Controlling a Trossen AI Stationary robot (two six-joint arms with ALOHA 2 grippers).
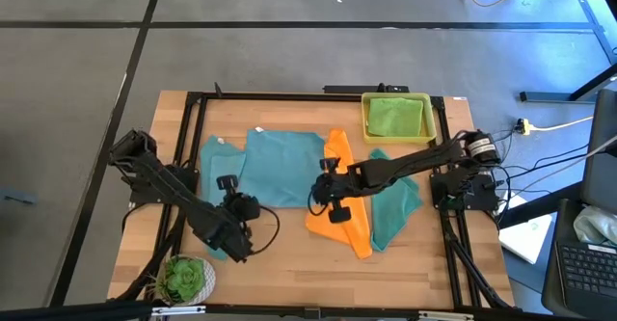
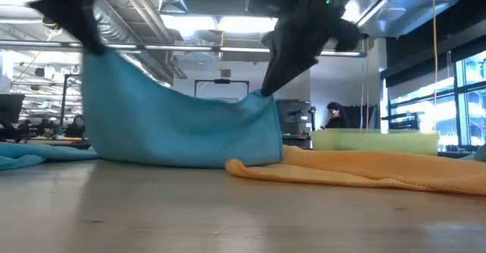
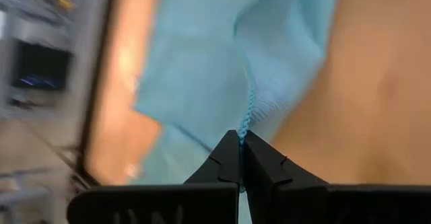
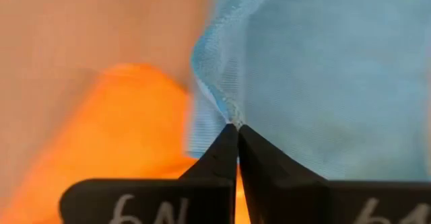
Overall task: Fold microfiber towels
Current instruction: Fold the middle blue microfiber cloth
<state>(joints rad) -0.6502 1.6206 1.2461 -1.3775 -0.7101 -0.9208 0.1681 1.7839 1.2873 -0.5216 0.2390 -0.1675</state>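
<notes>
Blue towel (image 1: pixel 281 167) — between both hands

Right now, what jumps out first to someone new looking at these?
A light blue towel is pinched at two corners, the left tool and the right tool each shut on its edge, so in the low view it hangs between them like a sagging sheet. Just right of it lies the orange towel beside a teal towel. At the table's far right corner, a yellow tray holds the lime green towel.
</notes>
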